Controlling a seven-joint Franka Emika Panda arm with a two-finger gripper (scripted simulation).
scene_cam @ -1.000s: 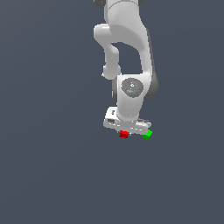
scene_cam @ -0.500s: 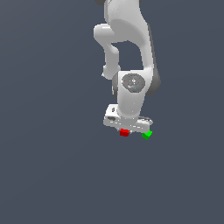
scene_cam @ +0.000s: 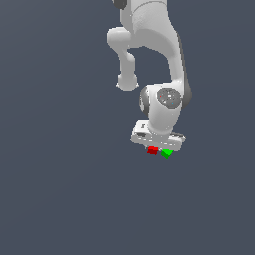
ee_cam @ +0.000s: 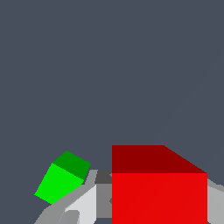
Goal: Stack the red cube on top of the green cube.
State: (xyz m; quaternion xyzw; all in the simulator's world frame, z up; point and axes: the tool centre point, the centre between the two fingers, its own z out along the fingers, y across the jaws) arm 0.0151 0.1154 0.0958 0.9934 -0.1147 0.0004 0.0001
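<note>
The red cube (scene_cam: pixel 153 150) sits right under the white hand of my gripper (scene_cam: pixel 153 148) in the exterior view. In the wrist view the red cube (ee_cam: pixel 159 188) looms large between the two grey fingers (ee_cam: pixel 89 202), which press on its opposite sides, so the gripper (ee_cam: pixel 159 208) is shut on it. The green cube (scene_cam: pixel 167 153) lies just to the exterior view's right of the red one, nearly touching it there. The wrist view shows the green cube (ee_cam: pixel 63 177) apart from the red cube, turned at an angle, outside the fingers.
The plain dark grey floor (scene_cam: pixel 60 189) spreads all around. The white arm (scene_cam: pixel 149 40) rises above the hand.
The hand has moved to the exterior view's right with the red cube in it, bringing it close beside the green cube. The green cube has stayed put.
</note>
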